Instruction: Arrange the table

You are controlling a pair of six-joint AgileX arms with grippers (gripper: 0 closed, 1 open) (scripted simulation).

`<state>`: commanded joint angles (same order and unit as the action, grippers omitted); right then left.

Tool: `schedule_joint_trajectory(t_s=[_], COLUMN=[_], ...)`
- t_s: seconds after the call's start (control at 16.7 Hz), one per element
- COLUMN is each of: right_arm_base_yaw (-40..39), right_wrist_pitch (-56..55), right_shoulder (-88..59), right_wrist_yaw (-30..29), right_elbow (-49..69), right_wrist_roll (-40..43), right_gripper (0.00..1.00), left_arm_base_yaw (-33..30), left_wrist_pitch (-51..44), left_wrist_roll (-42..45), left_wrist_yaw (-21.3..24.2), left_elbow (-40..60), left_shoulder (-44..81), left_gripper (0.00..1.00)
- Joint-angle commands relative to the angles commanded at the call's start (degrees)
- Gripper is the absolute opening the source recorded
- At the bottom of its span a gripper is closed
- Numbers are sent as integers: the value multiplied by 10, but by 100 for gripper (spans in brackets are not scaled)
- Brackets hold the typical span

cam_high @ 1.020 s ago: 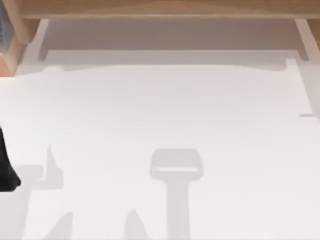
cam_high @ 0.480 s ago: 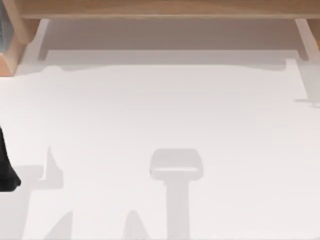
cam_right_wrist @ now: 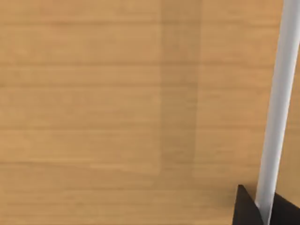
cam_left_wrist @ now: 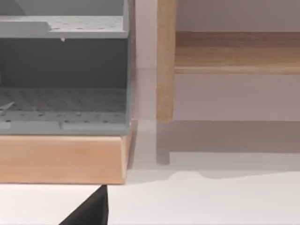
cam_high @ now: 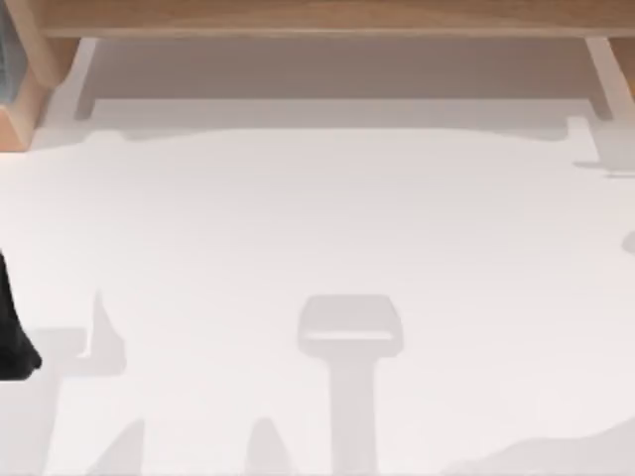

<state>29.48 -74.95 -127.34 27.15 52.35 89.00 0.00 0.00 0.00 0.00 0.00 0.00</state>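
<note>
The table (cam_high: 317,218) is a plain white top that takes up most of the top view, with light wooden framing (cam_high: 317,18) along its far side. A black part of my left arm (cam_high: 14,337) sits at the table's left edge. In the left wrist view a black tip of my left gripper (cam_left_wrist: 91,213) hangs just above the white top, near a wooden base. The right wrist view has black parts of my right gripper (cam_right_wrist: 265,213) in front of a wooden surface (cam_right_wrist: 117,112), and a thin white bar (cam_right_wrist: 279,93) runs between them.
A grey perforated rack (cam_left_wrist: 63,70) stands on a wooden base (cam_left_wrist: 61,159) at the table's far left corner, beside a wooden post (cam_left_wrist: 165,61). Soft arm shadows lie on the front middle (cam_high: 349,337) and front right (cam_high: 566,451) of the table.
A small shadow at the table's right edge has slid toward the far side. A broad shadow has come in at the front right corner. The left arm has not moved.
</note>
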Motion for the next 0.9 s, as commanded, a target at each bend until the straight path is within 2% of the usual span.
schedule_joint_trajectory(t_s=[0.54,0.9], right_arm_base_yaw=[-13,-36], right_wrist_pitch=[30,85], right_shoulder=[-21,-65], right_wrist_yaw=[-17,-38], right_elbow=[42,165], right_wrist_roll=[-1,-1], right_gripper=[0,0], left_arm_base_yaw=[0,0], left_wrist_pitch=[0,0], left_wrist_roll=[0,0], left_wrist_yaw=[0,0], left_elbow=[0,0], left_shoulder=[0,0], left_gripper=[100,100])
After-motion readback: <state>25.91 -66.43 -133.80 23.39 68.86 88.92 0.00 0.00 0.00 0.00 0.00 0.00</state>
